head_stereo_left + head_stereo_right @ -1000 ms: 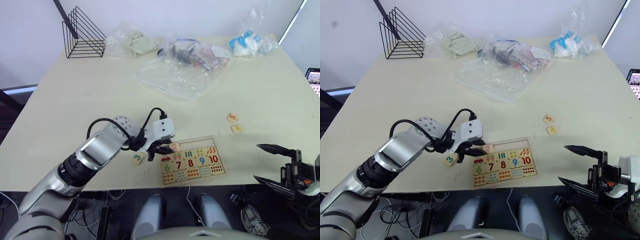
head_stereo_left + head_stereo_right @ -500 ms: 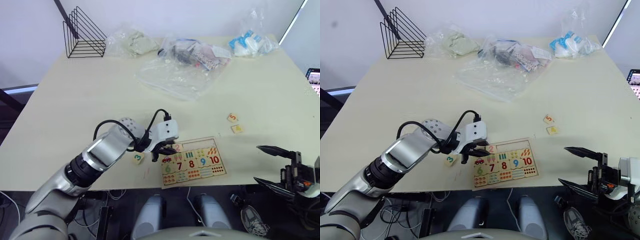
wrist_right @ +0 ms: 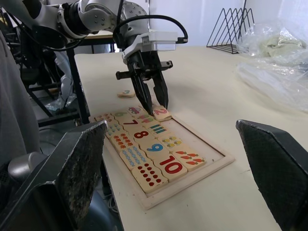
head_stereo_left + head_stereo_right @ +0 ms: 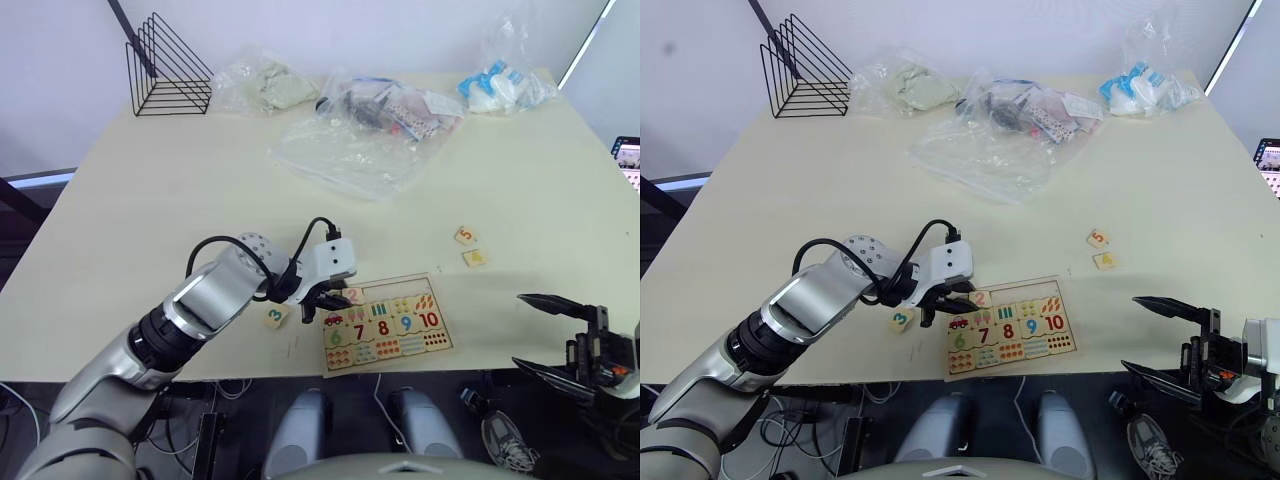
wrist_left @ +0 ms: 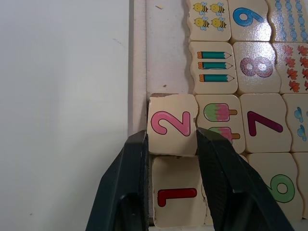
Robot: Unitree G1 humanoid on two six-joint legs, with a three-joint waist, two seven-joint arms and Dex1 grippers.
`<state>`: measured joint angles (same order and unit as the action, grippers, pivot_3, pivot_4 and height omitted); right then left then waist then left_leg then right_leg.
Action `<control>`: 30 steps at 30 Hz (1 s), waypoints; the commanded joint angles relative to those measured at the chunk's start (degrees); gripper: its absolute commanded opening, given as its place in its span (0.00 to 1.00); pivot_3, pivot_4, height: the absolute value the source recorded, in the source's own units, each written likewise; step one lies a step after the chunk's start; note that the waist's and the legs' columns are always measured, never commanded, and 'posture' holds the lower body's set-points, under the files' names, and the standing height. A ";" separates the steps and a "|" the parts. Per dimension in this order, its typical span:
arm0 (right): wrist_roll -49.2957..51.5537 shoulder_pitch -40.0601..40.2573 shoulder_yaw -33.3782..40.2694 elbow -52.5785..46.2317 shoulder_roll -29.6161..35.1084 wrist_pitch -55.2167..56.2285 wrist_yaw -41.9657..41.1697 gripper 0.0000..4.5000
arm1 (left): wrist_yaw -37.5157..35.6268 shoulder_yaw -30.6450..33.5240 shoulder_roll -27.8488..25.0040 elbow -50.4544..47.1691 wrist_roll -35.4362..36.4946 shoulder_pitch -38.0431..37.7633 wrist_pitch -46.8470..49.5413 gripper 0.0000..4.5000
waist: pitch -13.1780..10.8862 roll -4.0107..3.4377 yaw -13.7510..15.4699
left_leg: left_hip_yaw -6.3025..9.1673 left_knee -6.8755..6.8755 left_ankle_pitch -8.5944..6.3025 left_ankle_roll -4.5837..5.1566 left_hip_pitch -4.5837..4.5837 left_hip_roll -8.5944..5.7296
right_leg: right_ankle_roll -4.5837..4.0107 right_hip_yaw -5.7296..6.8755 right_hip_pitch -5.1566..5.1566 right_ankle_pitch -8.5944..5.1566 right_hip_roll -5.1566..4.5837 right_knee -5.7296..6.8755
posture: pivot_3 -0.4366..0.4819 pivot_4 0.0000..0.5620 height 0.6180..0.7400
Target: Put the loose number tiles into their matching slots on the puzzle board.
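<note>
Left claw (image 5: 169,144) gripping tile 2 (image 5: 171,124), right claw (image 4: 560,332) spread, cream table (image 4: 180,200), white wall (image 4: 330,30)

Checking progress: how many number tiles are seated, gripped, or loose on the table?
Seated in board: 6 (tiles 1, 6, 7, 8, 9, 10)
In left gripper: 1 (tile 2)
Loose on table: 3 (tile 3, tile 5, yellow tile)
Total: 10

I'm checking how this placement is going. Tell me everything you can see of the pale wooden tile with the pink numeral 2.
The pale wooden tile with the pink numeral 2 is a small square with slightly chipped edges. It sits between the two black fingers of the left gripper, in the top slot row of the pale wooden puzzle board, beside the red numeral 1 tile and against the ice-lolly picture tile. It looks slightly tilted, not fully seated.
</note>
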<state>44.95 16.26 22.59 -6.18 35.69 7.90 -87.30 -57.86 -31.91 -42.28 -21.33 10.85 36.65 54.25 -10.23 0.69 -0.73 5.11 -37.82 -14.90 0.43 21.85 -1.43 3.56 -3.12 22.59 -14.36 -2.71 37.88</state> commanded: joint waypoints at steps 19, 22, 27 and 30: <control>0.27 0.08 1.97 -1.30 0.31 0.13 0.05 1.00 | 0.13 1.28 -0.29 -2.32 0.58 1.44 0.78 0.98 | 0.00 0.00 0.00 | 0.00 0.00 0.00 0.00 0.00 0.00 | 0.00 0.00 0.00 0.00 0.00 0.00 | 0.48 0.27 1.00; 0.18 0.08 1.94 -1.53 0.36 -0.01 0.29 1.00 | -0.41 1.94 -0.35 -2.36 1.39 1.82 1.22 0.98 | 0.00 0.00 0.00 | 0.00 0.00 0.00 0.00 0.00 0.00 | 0.00 0.00 0.00 0.00 0.00 0.00 | 0.48 0.27 1.00; 0.19 0.08 1.92 -1.88 0.27 -0.14 0.63 1.00 | -1.87 4.79 -0.12 -1.61 3.79 2.44 0.44 0.98 | 0.00 0.00 0.00 | 0.00 0.00 0.00 0.00 0.01 0.00 | 0.00 0.00 0.00 0.00 0.00 0.00 | 0.48 0.27 1.00; 0.17 0.03 1.91 -1.85 0.21 -0.09 0.77 1.00 | -2.58 6.98 0.40 0.39 4.86 2.57 -2.29 0.98 | 0.00 0.00 0.00 | 0.00 0.00 0.00 0.00 0.00 0.00 | 0.00 0.00 0.00 0.00 0.00 0.00 | 0.48 0.27 1.00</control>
<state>44.49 16.26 23.06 -6.32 35.70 7.69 -86.72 -59.91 -27.10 -42.04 -20.85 14.97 38.15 53.60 -10.23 0.69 -0.74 5.10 -37.82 -14.90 0.43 21.85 -1.43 3.56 -3.12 22.59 -14.36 -2.71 37.88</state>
